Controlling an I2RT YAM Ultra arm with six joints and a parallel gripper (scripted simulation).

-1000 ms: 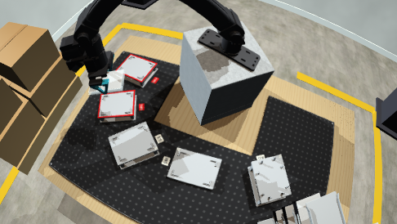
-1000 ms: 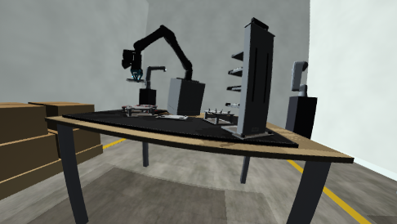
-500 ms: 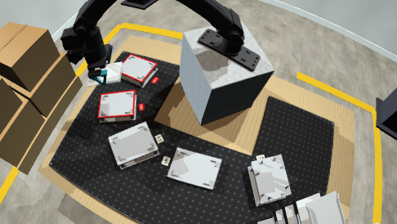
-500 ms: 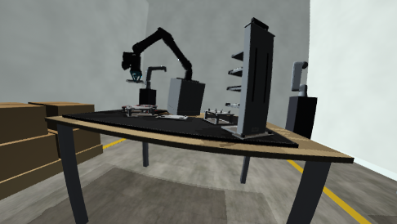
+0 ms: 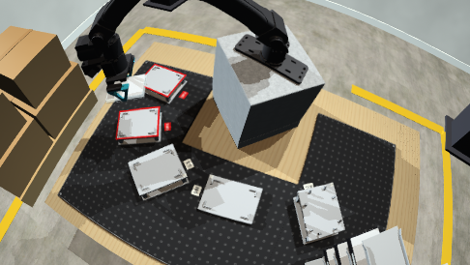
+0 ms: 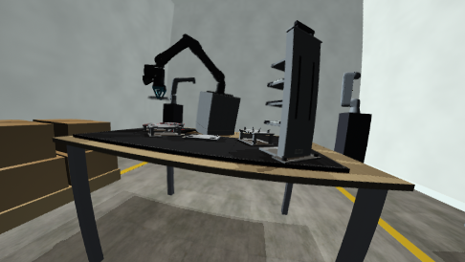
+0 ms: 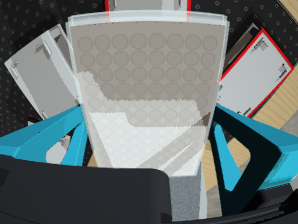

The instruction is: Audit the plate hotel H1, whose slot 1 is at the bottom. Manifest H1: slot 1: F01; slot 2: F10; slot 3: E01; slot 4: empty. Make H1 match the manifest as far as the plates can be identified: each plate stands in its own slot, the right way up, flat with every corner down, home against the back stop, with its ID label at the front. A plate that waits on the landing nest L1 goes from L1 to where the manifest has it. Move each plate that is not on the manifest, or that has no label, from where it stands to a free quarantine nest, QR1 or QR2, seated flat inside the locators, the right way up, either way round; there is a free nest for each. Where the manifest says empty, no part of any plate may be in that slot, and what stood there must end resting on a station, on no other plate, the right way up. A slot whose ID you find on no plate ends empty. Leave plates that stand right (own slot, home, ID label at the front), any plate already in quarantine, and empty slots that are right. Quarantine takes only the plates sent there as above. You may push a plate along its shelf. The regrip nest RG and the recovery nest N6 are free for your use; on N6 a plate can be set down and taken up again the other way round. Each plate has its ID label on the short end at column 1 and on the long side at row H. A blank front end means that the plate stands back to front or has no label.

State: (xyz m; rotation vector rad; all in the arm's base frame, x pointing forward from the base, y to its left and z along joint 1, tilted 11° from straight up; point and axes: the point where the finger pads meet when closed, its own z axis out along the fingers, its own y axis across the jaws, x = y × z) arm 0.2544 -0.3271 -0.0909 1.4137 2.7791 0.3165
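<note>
My gripper [image 5: 119,90] [image 6: 158,94] [image 7: 148,109] is shut on a white plate [image 5: 136,85] [image 7: 147,90], with the teal fingers on its two long sides. It holds the plate in the air over the far left of the black mat [image 5: 348,145], beside the red-framed quarantine nest [image 5: 164,79]. A second red-framed nest [image 5: 138,123] [image 7: 256,72] lies just in front of it. I cannot read a label on the held plate. The plate hotel [image 5: 382,247] [image 6: 298,91] stands at the opposite end of the table; its slot contents are too small to tell.
Three grey nests [image 5: 157,170] [image 5: 230,198] [image 5: 319,212] lie along the mat's front. The arm's grey pedestal [image 5: 266,87] stands mid-table. Cardboard boxes [image 5: 29,68] are stacked left of the table. A dark post [image 5: 456,132] stands at the right edge.
</note>
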